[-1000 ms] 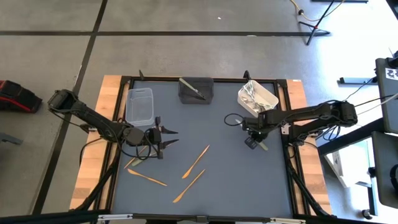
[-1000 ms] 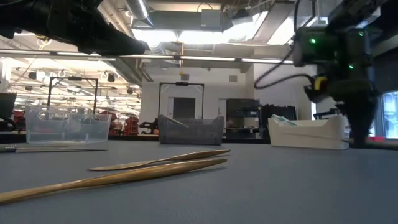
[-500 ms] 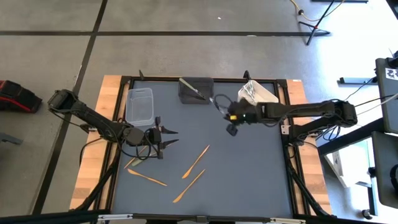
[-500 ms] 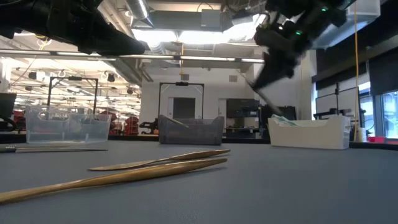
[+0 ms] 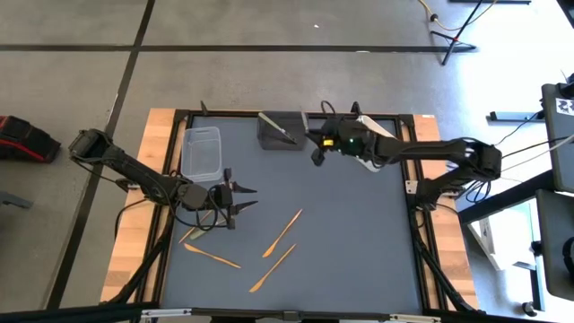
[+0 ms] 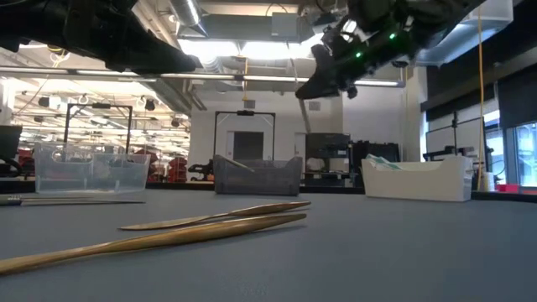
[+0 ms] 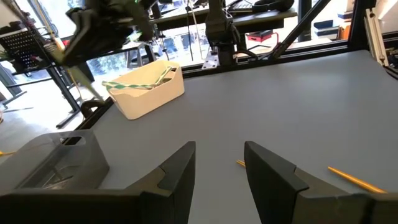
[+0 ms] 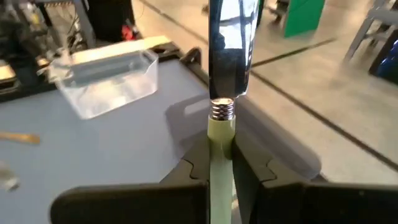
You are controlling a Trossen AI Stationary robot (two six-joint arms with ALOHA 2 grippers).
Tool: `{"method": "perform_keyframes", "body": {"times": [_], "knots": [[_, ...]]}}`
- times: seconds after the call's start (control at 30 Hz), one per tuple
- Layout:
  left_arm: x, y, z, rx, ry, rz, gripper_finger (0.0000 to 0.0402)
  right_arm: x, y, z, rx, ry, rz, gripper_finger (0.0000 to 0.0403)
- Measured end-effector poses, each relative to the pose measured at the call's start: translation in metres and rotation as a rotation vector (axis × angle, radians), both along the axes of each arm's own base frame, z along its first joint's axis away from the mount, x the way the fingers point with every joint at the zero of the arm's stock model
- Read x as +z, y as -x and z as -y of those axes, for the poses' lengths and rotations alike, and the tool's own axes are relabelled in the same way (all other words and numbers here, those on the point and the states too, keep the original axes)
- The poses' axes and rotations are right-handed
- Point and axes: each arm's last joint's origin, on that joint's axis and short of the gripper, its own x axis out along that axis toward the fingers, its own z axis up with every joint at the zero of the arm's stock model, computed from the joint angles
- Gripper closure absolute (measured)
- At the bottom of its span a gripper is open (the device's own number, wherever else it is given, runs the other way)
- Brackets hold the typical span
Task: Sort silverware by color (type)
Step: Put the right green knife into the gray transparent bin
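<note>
The right gripper (image 5: 316, 148), clamped on a green-handled knife (image 8: 227, 74), hangs in the air just right of the grey tub (image 5: 282, 130) at the table's far edge; the step in hand looks like carrying it there, and next it needs lining up over the tub before letting go. The left gripper (image 5: 240, 198), fingers apart, waits over the grey mat (image 5: 359, 242) near four gold pieces (image 5: 282, 233). Workshop racks behind

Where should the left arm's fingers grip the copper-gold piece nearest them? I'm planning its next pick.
Judging by the high view, grip the copper-gold piece mid-handle, coming straight down with the fingers across its long axis: it lies flat and slim, beside the open left gripper.
</note>
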Motion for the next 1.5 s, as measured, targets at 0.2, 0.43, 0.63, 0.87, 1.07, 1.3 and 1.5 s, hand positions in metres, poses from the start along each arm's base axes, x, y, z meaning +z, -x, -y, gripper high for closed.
{"method": "perform_keyframes", "body": {"times": [0.2, 0.43, 0.63, 0.87, 1.07, 1.3, 1.5], "knots": [[0.000, 0.000, 0.000, 0.000, 0.000, 0.000, 0.0269, -0.011, -0.005, 0.026, -0.055, 0.017, 0.045, 0.0380], [0.000, 0.000, 0.000, 0.000, 0.000, 0.000, 0.0269, -0.021, -0.021, 0.051, -0.057, -0.008, 0.024, 0.0379], [0.000, 0.000, 0.000, 0.000, 0.000, 0.000, 0.0269, -0.020, -0.052, 0.064, -0.020, -0.008, -0.024, 0.0379], [0.000, 0.000, 0.000, 0.000, -0.001, -0.003, 0.0269, -0.043, -0.074, 0.080, -0.066, -0.070, -0.245, 0.0379], [0.000, 0.000, 0.000, 0.000, -0.001, -0.003, 0.0269, -0.055, -0.079, 0.081, -0.053, -0.112, -0.314, 0.0379], [0.000, 0.000, 0.000, 0.000, -0.001, -0.003, 0.0269, -0.057, -0.078, 0.080, -0.051, -0.136, -0.329, 0.0379], [0.000, 0.000, 0.000, 0.000, -0.001, -0.003, 0.0269, -0.066, -0.080, 0.080, -0.046, -0.186, -0.328, 0.0379]]}}
